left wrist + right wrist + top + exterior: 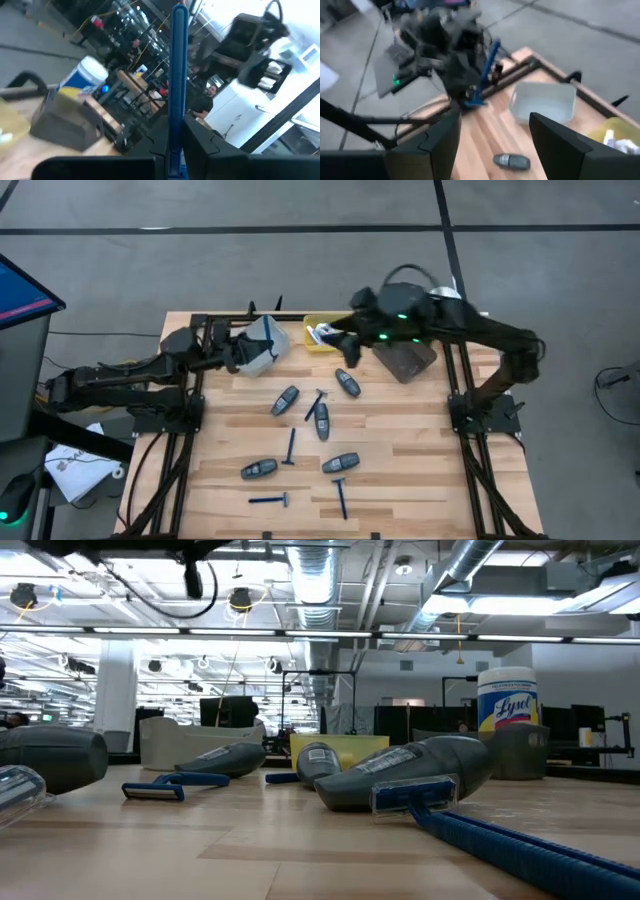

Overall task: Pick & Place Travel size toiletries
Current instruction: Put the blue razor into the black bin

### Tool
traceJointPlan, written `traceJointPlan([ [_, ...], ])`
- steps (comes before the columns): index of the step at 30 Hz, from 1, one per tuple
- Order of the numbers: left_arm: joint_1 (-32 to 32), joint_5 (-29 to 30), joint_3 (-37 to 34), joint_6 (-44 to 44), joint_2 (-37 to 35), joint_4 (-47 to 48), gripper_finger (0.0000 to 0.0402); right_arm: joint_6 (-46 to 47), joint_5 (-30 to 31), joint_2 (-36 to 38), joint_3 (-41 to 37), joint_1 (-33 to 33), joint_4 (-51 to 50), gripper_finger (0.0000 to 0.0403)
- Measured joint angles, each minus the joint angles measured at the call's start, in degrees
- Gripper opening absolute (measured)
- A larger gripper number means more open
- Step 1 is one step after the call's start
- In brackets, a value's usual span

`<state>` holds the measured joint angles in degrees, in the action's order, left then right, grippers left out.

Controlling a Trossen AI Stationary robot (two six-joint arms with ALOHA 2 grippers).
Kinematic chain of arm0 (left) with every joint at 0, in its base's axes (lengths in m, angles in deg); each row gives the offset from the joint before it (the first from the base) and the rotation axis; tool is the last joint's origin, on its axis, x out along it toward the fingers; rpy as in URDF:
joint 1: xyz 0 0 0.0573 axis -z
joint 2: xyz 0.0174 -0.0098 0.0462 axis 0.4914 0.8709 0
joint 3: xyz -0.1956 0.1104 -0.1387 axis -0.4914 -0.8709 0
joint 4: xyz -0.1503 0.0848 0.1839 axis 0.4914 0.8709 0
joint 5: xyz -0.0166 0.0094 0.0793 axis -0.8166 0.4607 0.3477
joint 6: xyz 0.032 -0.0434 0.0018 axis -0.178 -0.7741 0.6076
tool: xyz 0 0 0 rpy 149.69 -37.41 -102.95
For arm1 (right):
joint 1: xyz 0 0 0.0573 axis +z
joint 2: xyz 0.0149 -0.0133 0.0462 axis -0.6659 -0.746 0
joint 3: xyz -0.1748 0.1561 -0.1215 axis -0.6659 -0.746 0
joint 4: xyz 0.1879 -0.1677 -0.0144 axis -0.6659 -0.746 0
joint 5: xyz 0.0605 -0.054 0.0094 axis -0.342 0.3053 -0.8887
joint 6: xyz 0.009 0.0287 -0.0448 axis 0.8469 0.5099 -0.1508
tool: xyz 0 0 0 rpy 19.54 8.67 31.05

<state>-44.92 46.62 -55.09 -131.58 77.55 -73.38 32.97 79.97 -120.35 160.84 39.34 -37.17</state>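
We are holding a thin blue razor (178, 60) in the left gripper (174, 150), jaws pinching its handle, at upper left of the high view beside the grey bin (262, 343). It looks light, stiff and slippery, best gripped mid-handle. The right gripper (492, 137) is hanging near the yellow bin (322, 332), jaws spread and empty. Grey pods (286, 400) and other razors (291, 446) are lying across the wooden counter (400, 450), ducted workshop behind.

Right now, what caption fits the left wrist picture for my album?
Left gripper shut on a thin blue plastic razor pointing up.
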Motion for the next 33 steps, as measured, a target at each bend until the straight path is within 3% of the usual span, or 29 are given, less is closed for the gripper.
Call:
traceJointPlan([
  [5, 0.0, -4.35, 6.03, 3.62, 5.13, -1.02, 0.0021, -0.97, -9.44, -4.7, 0.13, -3.87, 8.17, 0.0226],
  [11, 0.0, -8.5, 10.25, 4.06, 10.39, -0.72, 0.0021, -2.52, -15.25, -5.93, 0.06, -5.3, 13.08, 0.0227],
  [22, 0.0, -11.61, 17.33, 8.59, 18.46, -0.28, 0.0021, -3.14, -15.52, -5.84, 0.11, -5.32, 14.49, 0.0226],
  [33, 0.0, -13.52, 20.32, 11.43, 19.97, -0.68, 0.0021, -3.14, -15.77, -5.34, 0.1, -5.93, 14.29, 0.0225],
])
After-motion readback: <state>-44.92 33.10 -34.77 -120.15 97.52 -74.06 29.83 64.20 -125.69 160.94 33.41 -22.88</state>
